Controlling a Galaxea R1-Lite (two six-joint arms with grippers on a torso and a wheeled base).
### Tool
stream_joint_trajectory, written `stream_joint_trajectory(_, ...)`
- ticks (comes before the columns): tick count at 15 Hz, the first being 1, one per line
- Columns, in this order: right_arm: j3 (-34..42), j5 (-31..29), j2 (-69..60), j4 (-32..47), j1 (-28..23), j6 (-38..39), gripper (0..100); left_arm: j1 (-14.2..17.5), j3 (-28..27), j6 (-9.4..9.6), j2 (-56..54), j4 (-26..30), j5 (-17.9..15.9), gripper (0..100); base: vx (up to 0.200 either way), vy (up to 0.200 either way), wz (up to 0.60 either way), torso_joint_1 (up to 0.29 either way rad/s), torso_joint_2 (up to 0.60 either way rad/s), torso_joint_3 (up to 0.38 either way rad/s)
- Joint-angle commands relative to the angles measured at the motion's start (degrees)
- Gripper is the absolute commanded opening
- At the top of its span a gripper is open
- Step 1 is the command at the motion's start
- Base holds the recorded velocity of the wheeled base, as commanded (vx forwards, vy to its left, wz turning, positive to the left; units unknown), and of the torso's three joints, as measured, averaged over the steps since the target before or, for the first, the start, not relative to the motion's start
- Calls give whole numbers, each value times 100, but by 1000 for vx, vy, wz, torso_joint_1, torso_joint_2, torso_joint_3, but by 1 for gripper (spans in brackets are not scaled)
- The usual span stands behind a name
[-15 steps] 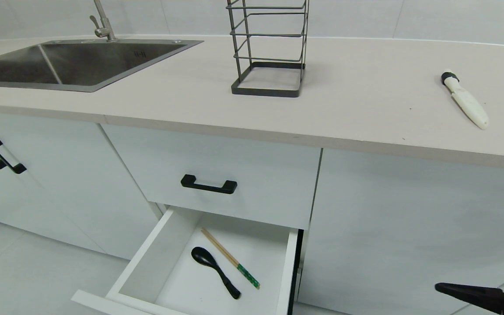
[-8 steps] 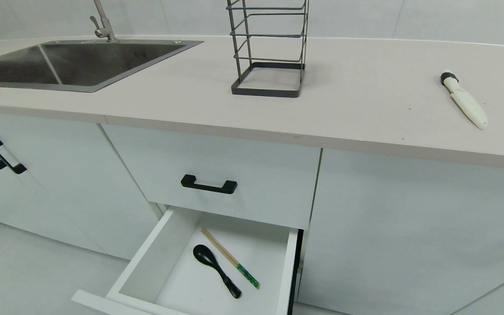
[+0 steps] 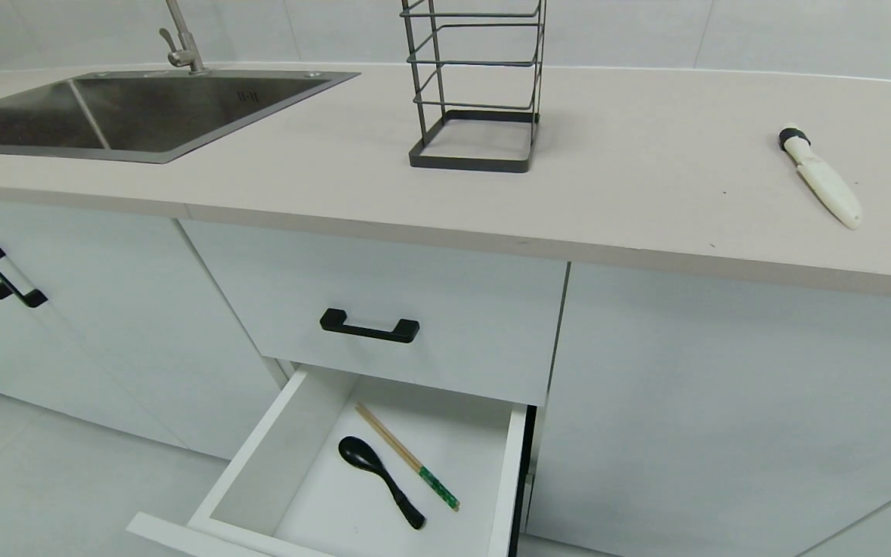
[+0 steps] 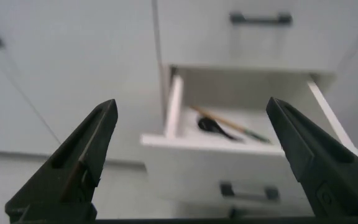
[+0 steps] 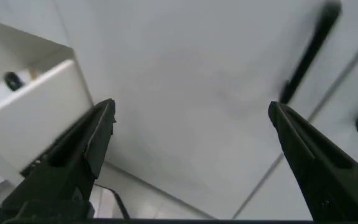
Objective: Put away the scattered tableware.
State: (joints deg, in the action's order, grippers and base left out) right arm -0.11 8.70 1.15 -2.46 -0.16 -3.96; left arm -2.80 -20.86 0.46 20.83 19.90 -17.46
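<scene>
Where the lower drawer (image 3: 279,456) stood pulled out: a black spoon (image 3: 380,480) and a pair of wooden chopsticks (image 3: 407,458) lay on its white floor.
Spoon: it lay flat, bowl toward the back of the drawer and handle toward the front, slanting to the robot's right.
Chopsticks: they lay just beside the spoon on the robot's right, slanting the same way, green ends toward the front. Whether they touched the spoon could not be told.
Upper drawer: it was closed, and its black handle (image 3: 369,327) sat above the open one.
Left end effector (image 4: 191,102): its fingers were spread wide with nothing between them, and it faced the open drawer from the front, well apart from it. The spoon (image 4: 213,126) and chopsticks (image 4: 229,123) showed farther off between the fingers.
Right end effector (image 5: 191,104): its fingers were wide apart and empty, in front of a white cabinet door with a black bar handle (image 5: 306,53). A corner of the open drawer (image 5: 36,99) was close by.
Counter (image 3: 646,209): a cream knife-shaped utensil (image 3: 821,179) with a black end lay flat toward the robot's right.
Wire rack (image 3: 476,93): it stood upright near the counter's middle, well apart from the utensil.
Sink (image 3: 105,108): it was set into the counter on the robot's left, with a faucet (image 3: 181,39) behind it.
</scene>
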Motion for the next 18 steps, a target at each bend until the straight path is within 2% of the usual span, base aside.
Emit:
stream_joint_trajectory(1,11,-167,-115,-9,-2,1,100,-115,117,50,1714,234,-311,100,0,0,0,0,0,0)
stream_joint_trajectory(2,11,-730,-115,202,-2,18,100,-141,143,59,2047,225,-311,100,0,0,0,0,0,0)
stream_joint_trajectory(3,11,-1020,-115,273,-2,168,100,-229,152,94,2338,234,-311,100,0,0,0,0,0,0)
stream_joint_trajectory(6,11,-993,-115,237,-2,352,100,-722,390,419,3339,173,-267,100,0,0,0,0,0,0)
stream_joint_trajectory(7,11,-993,-115,237,-2,352,100,-774,469,586,3691,50,-162,100,0,0,0,0,0,0)
stream_joint_trajectory(8,11,-993,-115,246,-2,352,100,-774,504,630,3999,-197,-12,100,0,0,0,0,0,0)
stream_joint_trajectory(11,11,-993,-115,246,-2,361,100,-783,521,613,5071,-1304,357,100,0,0,0,0,0,0)
stream_joint_trajectory(15,11,-993,-115,246,-2,370,100,-827,416,604,5633,-1515,462,100,0,0,0,0,0,0)
stream_joint_trajectory(18,11,-993,-115,246,-2,370,100,-827,319,604,6152,-2192,586,100,0,0,0,0,0,0)
